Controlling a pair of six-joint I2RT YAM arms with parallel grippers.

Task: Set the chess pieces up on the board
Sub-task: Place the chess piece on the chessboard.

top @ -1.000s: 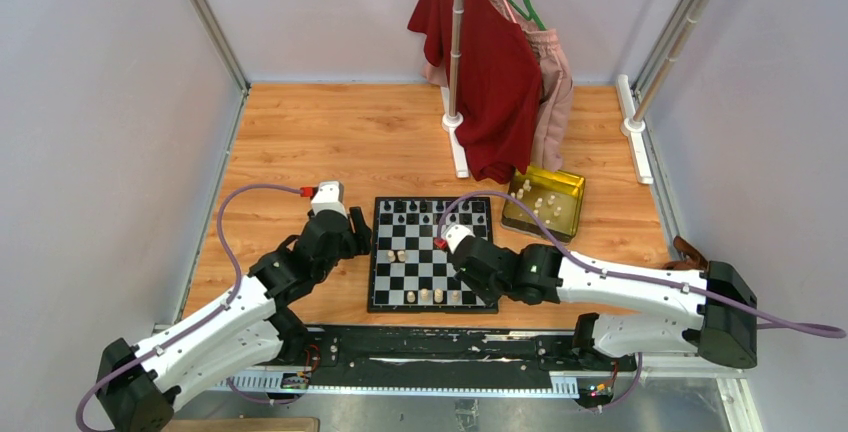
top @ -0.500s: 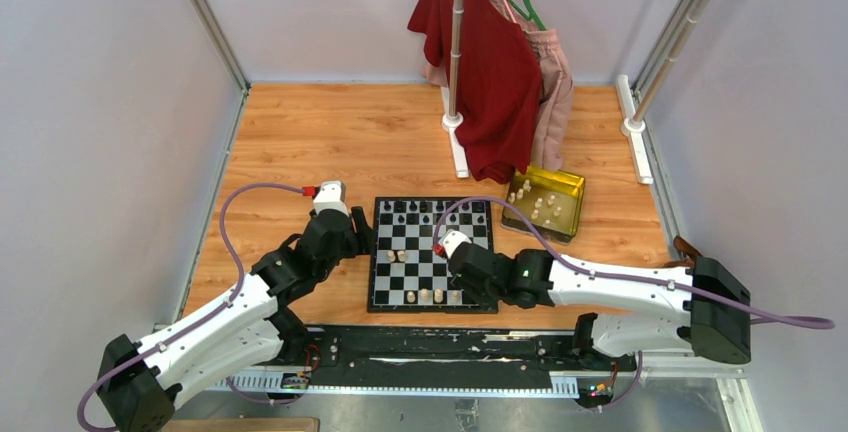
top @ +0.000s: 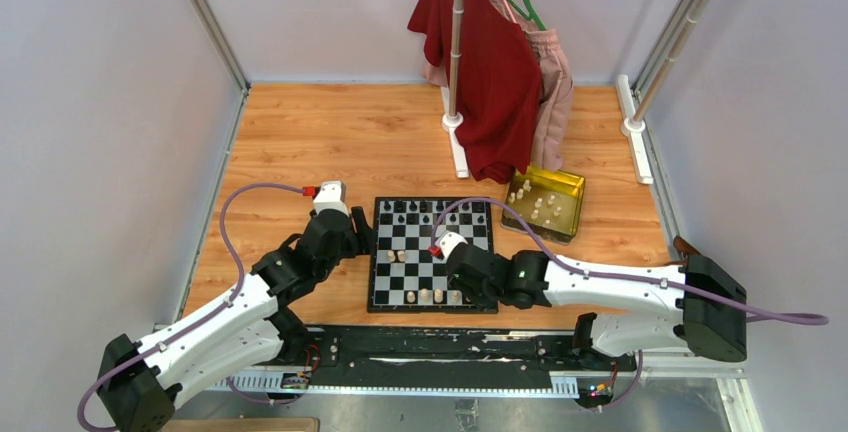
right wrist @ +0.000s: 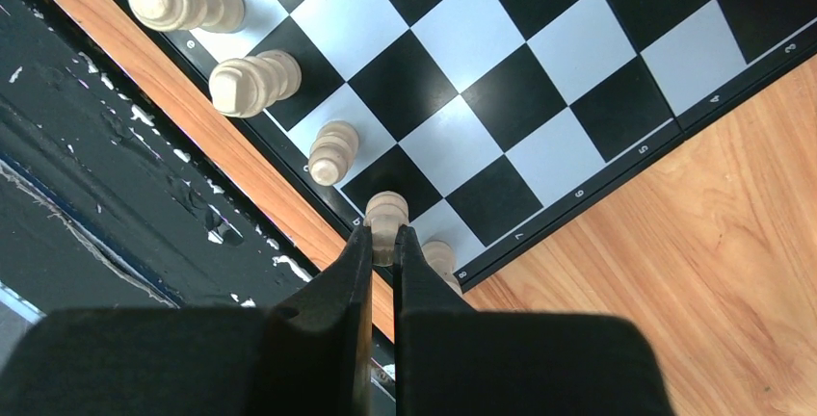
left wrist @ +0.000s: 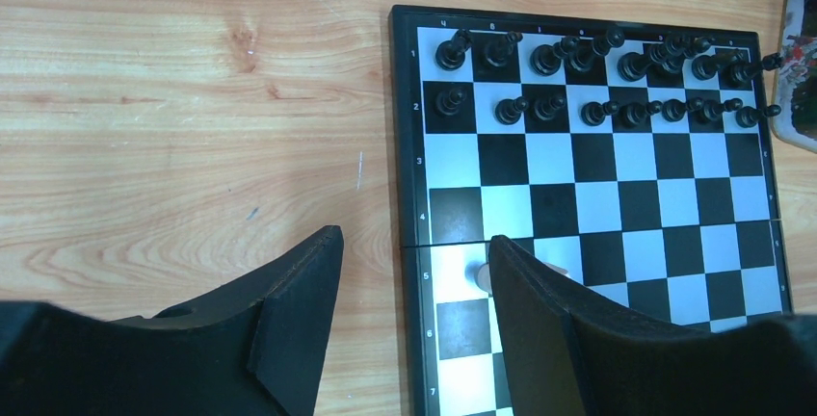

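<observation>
— So, what has the right gripper (right wrist: 382, 235) got?

— One cream piece (right wrist: 386, 214), pinched between its two fingertips with the jaws almost together. The piece's base pokes out past the tips.

— Where over the board (right wrist: 540, 60)?

— At the nearest rank, close to the right-hand corner. I cannot tell whether its base touches the square. Another cream man (right wrist: 439, 256) stands just beside the fingers on the corner side. More cream chessmen (right wrist: 252, 84) line the same rank toward the other side.

— And the left gripper (left wrist: 414, 243)?

— Jaws apart, holding nothing. It is just left of the board. One finger is above the wooden table (left wrist: 193, 146). The other is just beside the board's left edge, partly hiding a pale piece (left wrist: 479, 276) on the board.

— The black side?

— The black chessmen (left wrist: 450, 100) fill the two far ranks.

— Any cream ones off the board?

— Several lie in the yellow tin (top: 574, 192), which sits near the board's far right corner.
</observation>
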